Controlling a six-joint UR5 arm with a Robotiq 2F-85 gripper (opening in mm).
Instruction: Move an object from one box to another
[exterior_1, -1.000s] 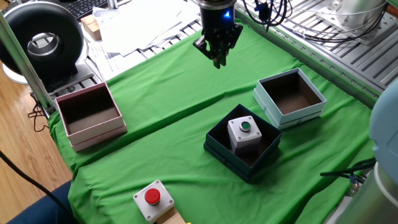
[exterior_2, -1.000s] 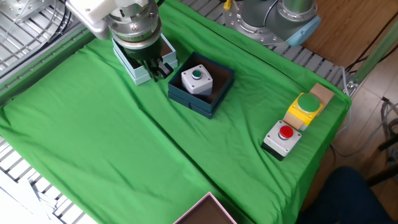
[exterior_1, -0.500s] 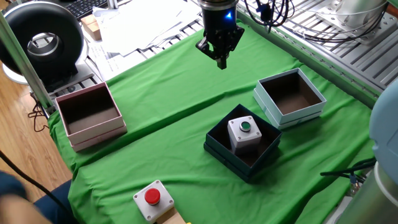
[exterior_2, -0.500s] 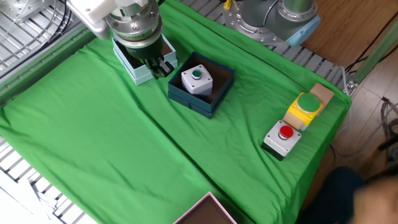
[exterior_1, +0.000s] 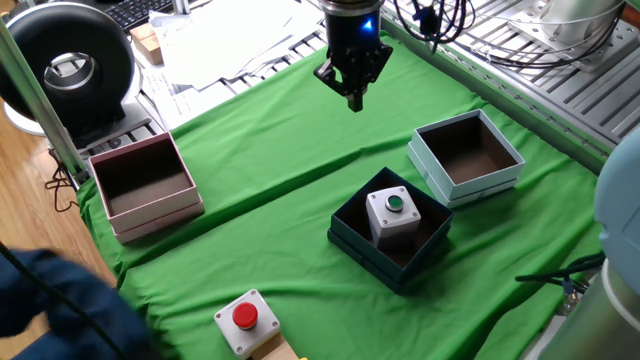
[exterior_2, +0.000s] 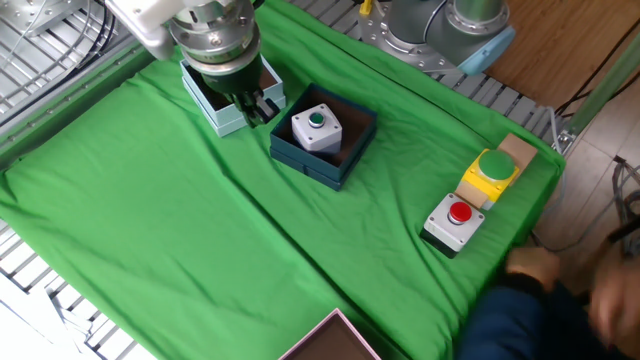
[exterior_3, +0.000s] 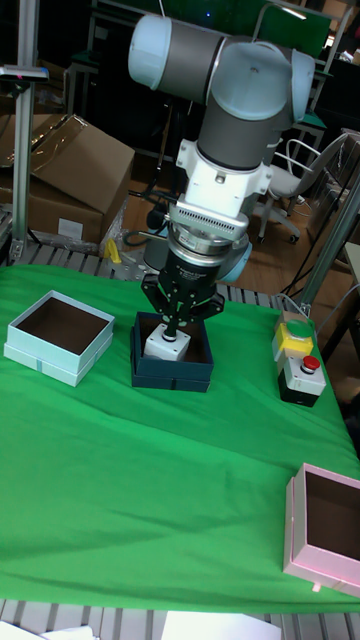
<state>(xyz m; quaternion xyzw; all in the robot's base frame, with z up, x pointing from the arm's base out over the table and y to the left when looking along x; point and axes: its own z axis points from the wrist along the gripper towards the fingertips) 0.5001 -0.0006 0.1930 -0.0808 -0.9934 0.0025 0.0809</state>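
Observation:
The object, a light-grey cube with a green button (exterior_1: 392, 215) (exterior_2: 316, 128), sits upright inside the dark teal box (exterior_1: 350, 245) (exterior_2: 330, 170) (exterior_3: 170, 378). In the tall fixed view the cube (exterior_3: 160, 348) is partly hidden behind my fingers. The pale blue-white box (exterior_1: 465, 182) (exterior_2: 215, 112) (exterior_3: 50, 362) stands beside the teal one, with only its brown floor showing inside. My gripper (exterior_1: 354, 98) (exterior_2: 260, 106) (exterior_3: 178, 333) hangs above the green cloth, apart from both boxes. Its fingers are together, shut on nothing.
A pink box (exterior_1: 150, 215) (exterior_3: 300, 555) stands at one cloth edge. A grey unit with a red button (exterior_1: 243, 320) (exterior_2: 455, 222) (exterior_3: 303, 378) sits next to a yellow unit (exterior_2: 490, 170) (exterior_3: 292, 335). A blurred person in blue (exterior_1: 60, 310) (exterior_2: 560, 310) leans in at the table edge.
My gripper's fingers have stayed together and it has hardly moved. A person in blue has moved into view at the table edge. The cube and boxes have not moved.

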